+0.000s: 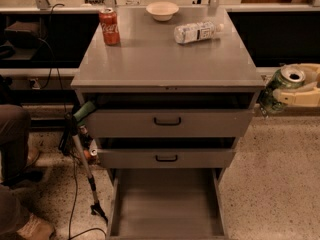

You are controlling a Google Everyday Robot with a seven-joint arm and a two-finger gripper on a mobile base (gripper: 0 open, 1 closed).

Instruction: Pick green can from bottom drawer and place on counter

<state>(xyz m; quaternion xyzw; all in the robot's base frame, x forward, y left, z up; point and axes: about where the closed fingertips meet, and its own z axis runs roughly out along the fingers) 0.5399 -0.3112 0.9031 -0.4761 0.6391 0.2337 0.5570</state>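
This looks like a robotics lab or test bay, not a home. A plain grey metal cabinet point(200, 121) with 3 drawers stands on a speckled floor point(280, 184). Loose cables point(74, 209) trail beside a stand point(82, 156). A seated person's leg point(15, 129) shows at left. At right, just beside the counter point(165, 59), the pincer point(289, 91) clasps a can point(269, 98) in the air.
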